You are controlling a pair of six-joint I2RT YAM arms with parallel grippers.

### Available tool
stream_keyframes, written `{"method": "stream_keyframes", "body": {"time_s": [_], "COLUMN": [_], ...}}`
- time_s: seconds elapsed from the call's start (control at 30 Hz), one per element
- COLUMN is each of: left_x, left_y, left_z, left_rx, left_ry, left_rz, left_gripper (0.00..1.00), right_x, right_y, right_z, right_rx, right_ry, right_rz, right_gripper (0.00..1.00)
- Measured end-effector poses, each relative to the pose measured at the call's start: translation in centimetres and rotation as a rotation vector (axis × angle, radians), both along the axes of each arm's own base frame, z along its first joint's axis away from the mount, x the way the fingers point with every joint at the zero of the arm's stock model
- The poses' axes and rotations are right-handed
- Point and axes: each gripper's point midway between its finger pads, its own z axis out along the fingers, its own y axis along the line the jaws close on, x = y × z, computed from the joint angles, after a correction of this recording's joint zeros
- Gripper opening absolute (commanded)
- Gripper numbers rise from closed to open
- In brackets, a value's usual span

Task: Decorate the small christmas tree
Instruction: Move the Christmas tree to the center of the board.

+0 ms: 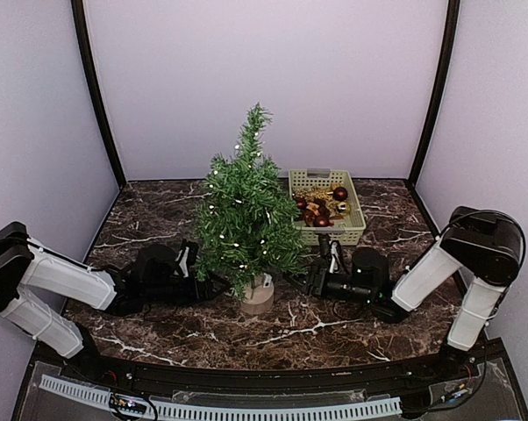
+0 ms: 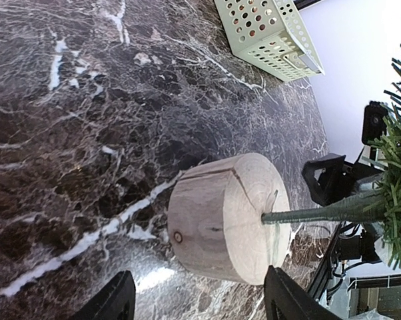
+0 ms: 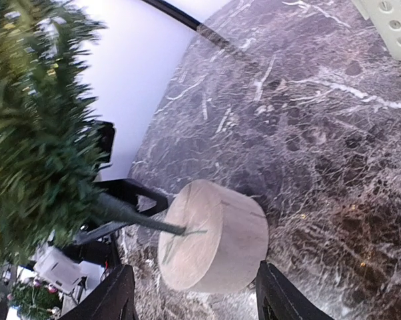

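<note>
Tree [image 1: 245, 209] stands between left pincer [image 2: 199, 275] and right pincer [image 3: 194, 268], both wide open, empty.

The white-and-black left arm [image 1: 62, 281] lies low over the counter [image 1: 334, 338]. Its upper link folds back from the base at the near left corner, and its forearm stretches rightward and nearly level. The black left gripper [image 1: 213, 285] points toward the middle of the counter, turned on its side, jaws standing wide apart. In the left wrist view its two dark fingers [image 2: 114, 303] frame the bottom edge, well apart.

The white-and-black right arm [image 1: 431, 272] mirrors this. Its elbow is raised at the far right and its forearm slopes down leftward. The black right gripper [image 1: 310, 281] faces the left one, close to the counter, jaws spread. In the right wrist view its fingers [image 3: 117, 297] are well separated.
</note>
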Motion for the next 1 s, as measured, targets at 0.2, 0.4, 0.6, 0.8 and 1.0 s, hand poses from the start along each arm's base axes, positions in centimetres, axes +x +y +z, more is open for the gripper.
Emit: {"method": "stream_keyframes", "body": {"time_s": [0.2,0.4,0.6,0.8,1.0], "left_x": [0.4,0.5,0.6,0.8,1.1], "left_y": [-1.2,-2.5,-3.1,-3.6,-3.8], "left_z": [-0.3,-1.0,-1.5,-1.5,-1.5], "left_rx": [-0.024,-0.025,-0.032,-0.052,-0.06], "left_ry": [0.008,0.028,0.038,0.037,0.035], "left_rz": [-0.024,-0.057,-0.074,-0.076,-0.071], "left_gripper": [0.59,0.49,0.37,0.33,0.33], "right_x": [1.0,0.8,1.0,1.3,2.6], "right_y": [1.2,2.4,3.5,4.7,5.6], "right_z": [-2.4,-5.0,-4.5,-4.1,-4.1], "right_rx": [-0.084,-0.131,-0.122,-0.11,-0.108], "right_ry": [0.082,0.147,0.136,0.119,0.104], "right_rz": [-0.007,0.03,0.061,0.088,0.08], "right_gripper": [0.56,0.51,0.43,0.41,0.34]}}
